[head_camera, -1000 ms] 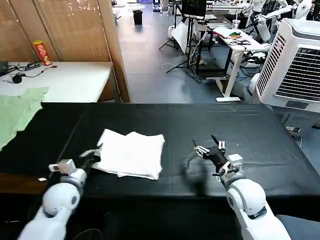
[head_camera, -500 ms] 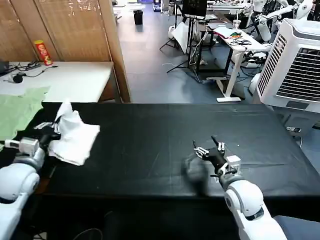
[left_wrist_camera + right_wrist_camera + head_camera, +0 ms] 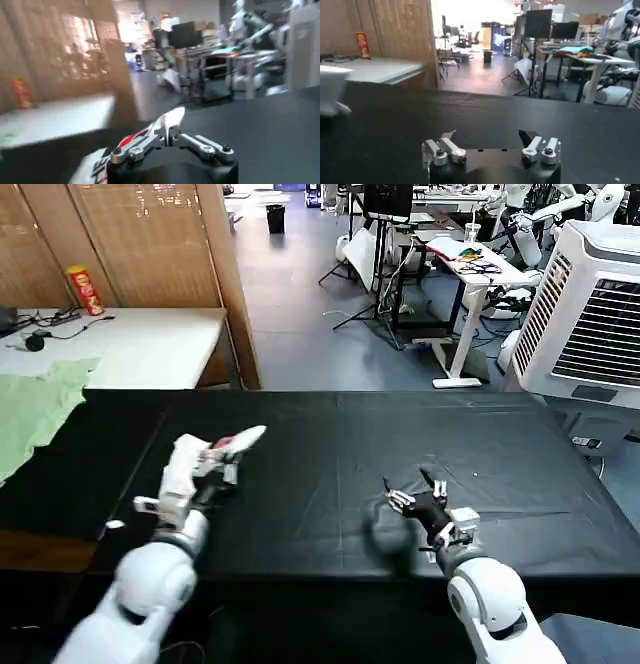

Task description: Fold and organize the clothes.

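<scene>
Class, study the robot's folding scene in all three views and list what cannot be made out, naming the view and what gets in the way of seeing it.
1. T-shirt: head view, bunched in the left gripper; its fold state is unreadable.
2. T-shirt print: left wrist view, motion blur and the gripper's fingers hide the lettering.
3. T-shirt's far side: right wrist view, cut off by the frame edge.
4. Pale green cloth: head view, runs off the frame edge.
5. Right gripper: open, idle above the black table.

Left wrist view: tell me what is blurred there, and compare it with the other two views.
Left wrist view: the room behind, the black table and the T-shirt in the left gripper are smeared by motion. Head view: sharp, apart from slight blur on the T-shirt. Right wrist view: fairly sharp, with the right gripper open.
</scene>
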Robot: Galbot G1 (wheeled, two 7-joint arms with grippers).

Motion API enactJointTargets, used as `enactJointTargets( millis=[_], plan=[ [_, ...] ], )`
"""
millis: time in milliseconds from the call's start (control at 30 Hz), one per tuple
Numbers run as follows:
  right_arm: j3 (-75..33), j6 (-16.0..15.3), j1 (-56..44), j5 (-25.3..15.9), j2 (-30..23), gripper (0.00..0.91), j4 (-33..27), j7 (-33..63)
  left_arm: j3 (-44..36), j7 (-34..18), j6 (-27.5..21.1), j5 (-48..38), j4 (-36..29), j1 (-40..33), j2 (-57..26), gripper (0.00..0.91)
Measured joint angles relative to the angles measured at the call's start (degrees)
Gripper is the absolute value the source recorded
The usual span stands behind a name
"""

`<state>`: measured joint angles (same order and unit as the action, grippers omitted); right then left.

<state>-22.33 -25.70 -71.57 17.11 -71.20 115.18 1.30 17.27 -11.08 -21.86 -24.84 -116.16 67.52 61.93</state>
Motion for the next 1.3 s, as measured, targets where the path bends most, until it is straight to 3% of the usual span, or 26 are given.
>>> enactJointTargets(
  millis=[167, 467, 900, 933, 967, 1000, 1033, 1133, 1167, 1200, 1233, 1300],
  plan=[
    [1.43, -1.31, -0.38, 2.57, 0.5, 0.878, 0.27, -0.71, -4.28, 2.45, 2.79, 2.92, 1.25, 0.08, 3.93, 0.878],
    [5.02, -4.65, 1.74, 9.02, -0.69, 0.878, -1.14, -0.93, -4.79, 6.71, 9.33, 1.51, 0.55, 0.1, 4.19, 0.878],
    [10.95, -6.55, 7.72, 17.08, -6.65, 0.878, -8.43, 3.2, -1.41, 6.44, 10.84, 1.56, -0.28, 2.62, 2.79, 0.878],
    [11.28, -6.56, 8.19, 17.49, -7.22, 0.848, -9.04, 3.39, -1.16, 6.41, 10.98, 1.67, -0.3, 2.95, 2.78, 0.878],
    [11.48, -6.6, 8.61, 17.76, -7.7, 0.741, -9.73, 3.59, -0.96, 6.39, 11.09, 1.75, -0.33, 3.22, 2.78, 0.878],
    [11.74, -6.64, 9.06, 17.95, -8.27, 0.722, -10.47, 3.85, -0.75, 6.38, 11.19, 1.85, -0.39, 3.48, 2.77, 0.878],
    [12.0, -6.64, 9.51, 18.01, -8.84, 0.624, -11.14, 4.12, -0.55, 6.35, 11.26, 1.93, -0.43, 3.78, 2.77, 0.878],
    [12.63, -6.63, 10.71, 18.02, -10.4, 0.468, -13.09, 4.5, 0.04, 6.33, 11.56, 2.21, -0.52, 4.53, 2.77, 0.878],
    [12.77, -6.62, 11.01, 18.04, -10.78, 0.332, -13.56, 4.54, 0.23, 6.31, 11.62, 2.26, -0.54, 4.76, 2.77, 0.878],
    [12.84, -6.61, 11.39, 18.1, -11.24, 0.332, -14.18, 4.7, 0.43, 6.31, 11.7, 2.3, -0.62, 5.02, 2.77, 0.878],
    [12.9, -6.6, 11.69, 18.15, -11.64, 0.127, -14.65, 4.8, 0.66, 6.32, 11.79, 2.31, -0.71, 5.3, 2.75, 0.878],
    [12.83, -6.58, 12.25, 18.17, -12.37, 0.039, -15.58, 4.88, 1.06, 6.31, 11.98, 2.32, -0.83, 5.83, 2.64, 0.878]
  ],
)
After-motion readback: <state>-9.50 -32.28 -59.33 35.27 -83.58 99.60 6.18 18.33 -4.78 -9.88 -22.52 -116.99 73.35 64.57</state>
